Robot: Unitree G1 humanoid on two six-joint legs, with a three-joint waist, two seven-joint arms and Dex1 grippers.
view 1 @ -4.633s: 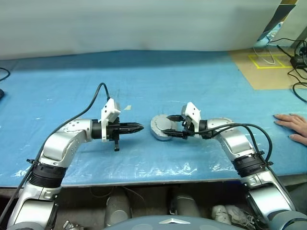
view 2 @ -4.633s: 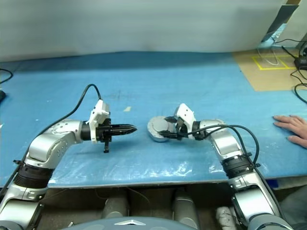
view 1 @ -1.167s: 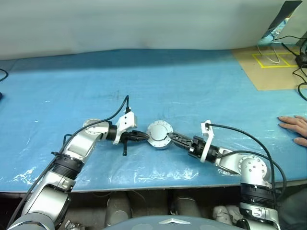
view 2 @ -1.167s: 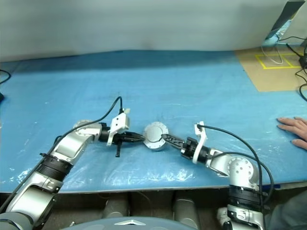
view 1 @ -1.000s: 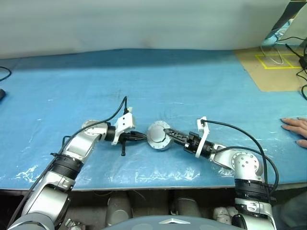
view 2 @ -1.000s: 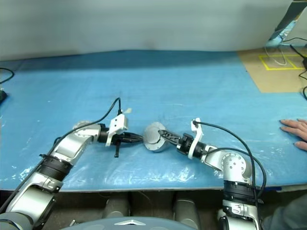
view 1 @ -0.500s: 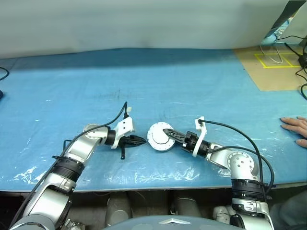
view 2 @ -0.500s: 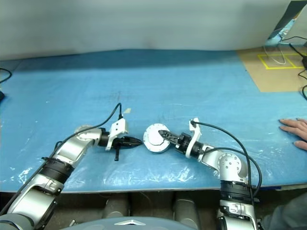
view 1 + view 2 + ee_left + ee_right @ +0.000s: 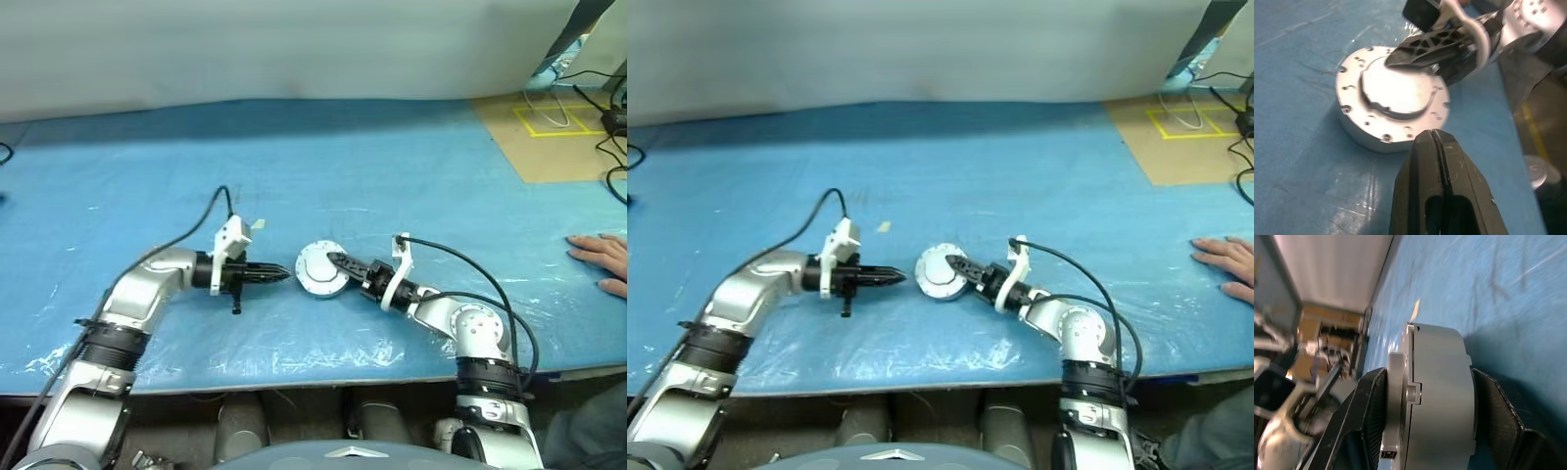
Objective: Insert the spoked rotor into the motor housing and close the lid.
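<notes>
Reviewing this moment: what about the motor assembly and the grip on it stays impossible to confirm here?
- Inside of the motor housing: the lid covers it, so the rotor is unseen.
- Lid seating: right wrist view shows a seam at the lid's edge; fully seated or not is unclear.
- Lower finger of the right gripper: hidden under the housing in the head views.

We count 1 housing [image 9: 320, 271] w/ 1 lid [image 9: 1396, 93] on it, on 1 blue counter [image 9: 392, 176]. 2 robot hands: left hand [image 9: 284, 275], right hand [image 9: 334, 261]. 1 person's hand [image 9: 600, 257] at counter's right edge. 1 small tape scrap [image 9: 258, 223]. 1 brown board [image 9: 558, 137] far right w/ 1 yellow square outline on it, approx. 3 cables there.
</notes>
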